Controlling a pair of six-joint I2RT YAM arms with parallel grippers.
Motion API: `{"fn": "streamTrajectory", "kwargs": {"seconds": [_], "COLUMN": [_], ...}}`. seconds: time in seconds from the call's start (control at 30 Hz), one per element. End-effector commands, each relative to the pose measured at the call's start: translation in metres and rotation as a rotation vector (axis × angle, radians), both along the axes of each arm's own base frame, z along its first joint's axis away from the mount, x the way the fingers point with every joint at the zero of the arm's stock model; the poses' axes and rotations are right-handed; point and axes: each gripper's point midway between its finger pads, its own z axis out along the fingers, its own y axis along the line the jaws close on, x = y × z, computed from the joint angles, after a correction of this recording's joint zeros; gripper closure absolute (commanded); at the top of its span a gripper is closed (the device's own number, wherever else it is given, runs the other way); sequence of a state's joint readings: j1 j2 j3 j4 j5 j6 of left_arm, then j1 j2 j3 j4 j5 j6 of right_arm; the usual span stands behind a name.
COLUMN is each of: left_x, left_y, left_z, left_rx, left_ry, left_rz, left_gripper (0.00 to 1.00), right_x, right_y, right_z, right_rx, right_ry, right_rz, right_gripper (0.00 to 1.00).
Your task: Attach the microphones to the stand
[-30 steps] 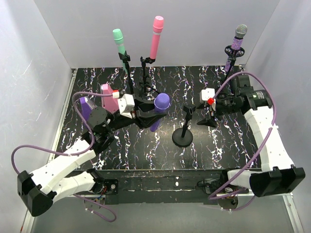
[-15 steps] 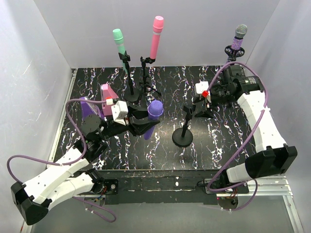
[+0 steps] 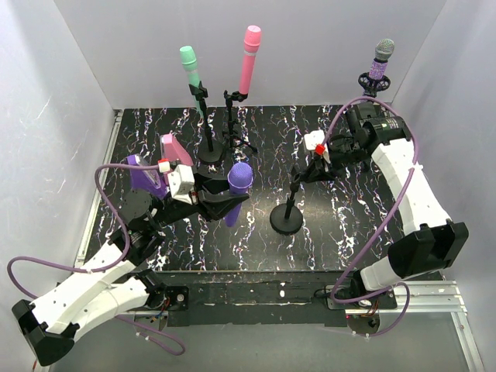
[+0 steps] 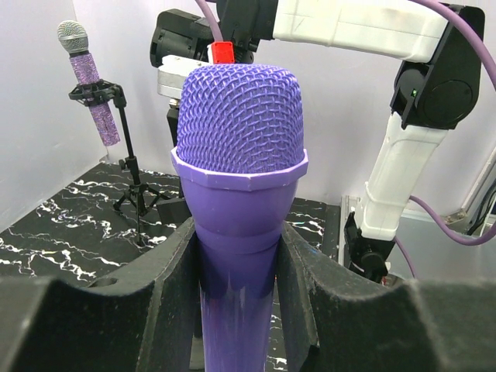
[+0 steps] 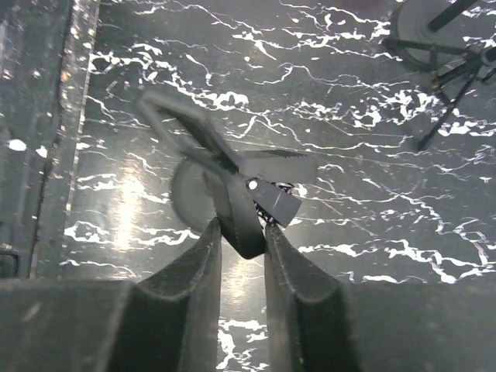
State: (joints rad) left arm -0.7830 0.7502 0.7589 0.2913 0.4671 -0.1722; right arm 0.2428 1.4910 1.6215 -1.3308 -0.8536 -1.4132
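1. The left gripper [image 4: 236, 260] has its jaws closed narrow on the plain purple microphone [image 4: 239, 124]. The pads press the handle just under the collar of the head, and the head points up.
2. The right gripper [image 5: 242, 242] has its jaws pinched narrow on the black mic clip [image 5: 271, 205] of the empty stand [image 3: 288, 211]. This part is blurred, so I cannot tell how firm the pinch is.
3. The purple microphone is held in the air, to the left of the empty stand, near the clip but not touching it.
4. The stand may tip or slide, I think, because only its small round base holds it and the right arm pulls at the top.
5. The smooth handle may slip or turn between the pads if it meets the clip at an angle.
6. The microphone is glossy plastic with a mesh-pattern head wider than its handle, so probably the handle must enter the clip first.
7. The mint green microphone [image 3: 188, 60], the pink microphone [image 3: 250, 53] and the glittery purple microphone [image 3: 380, 66] already sit in their stands at the back.
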Motion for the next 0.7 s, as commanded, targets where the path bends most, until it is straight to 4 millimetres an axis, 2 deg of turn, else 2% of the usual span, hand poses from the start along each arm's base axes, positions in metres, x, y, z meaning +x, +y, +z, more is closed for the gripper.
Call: {"fn": "streamTrajectory", "kwargs": {"seconds": [0.0, 0.07, 0.2, 0.3, 0.5, 0.53, 0.67], "left_x": [0.0, -0.001, -0.001, 0.0, 0.003, 0.003, 0.005], "left_y": [0.003, 0.004, 0.005, 0.003, -0.001, -0.002, -0.002], "left_z": [-0.002, -0.002, 0.0, -0.001, -0.001, -0.002, 0.0], "left_rx": [-0.01, -0.013, -0.019, -0.019, -0.019, -0.02, -0.025], "left_ry": [0.017, 0.018, 0.016, 0.017, 0.015, 0.017, 0.016], "left_rz": [0.014, 0.014, 0.019, 0.015, 0.011, 0.01, 0.009], "left_gripper": [1.0, 1.0, 1.0, 1.0, 1.0, 1.0, 1.0], "right_x": [-0.025, -0.03, -0.033, -0.038, -0.032, -0.032, -0.038], "right_y": [-0.002, -0.001, 0.003, 0.01, 0.019, 0.018, 0.015], "right_z": [0.009, 0.008, 0.012, 0.011, 0.002, 0.002, -0.004], "right_rx": [0.01, 0.025, 0.082, 0.121, 0.164, 0.168, 0.147], "right_ry": [0.073, 0.083, 0.098, 0.135, 0.222, 0.234, 0.253], "right_rz": [-0.016, -0.033, -0.11, -0.186, -0.375, -0.392, -0.407], "right_gripper": [0.8, 0.83, 0.99, 0.99, 0.99, 0.98, 0.73]}}
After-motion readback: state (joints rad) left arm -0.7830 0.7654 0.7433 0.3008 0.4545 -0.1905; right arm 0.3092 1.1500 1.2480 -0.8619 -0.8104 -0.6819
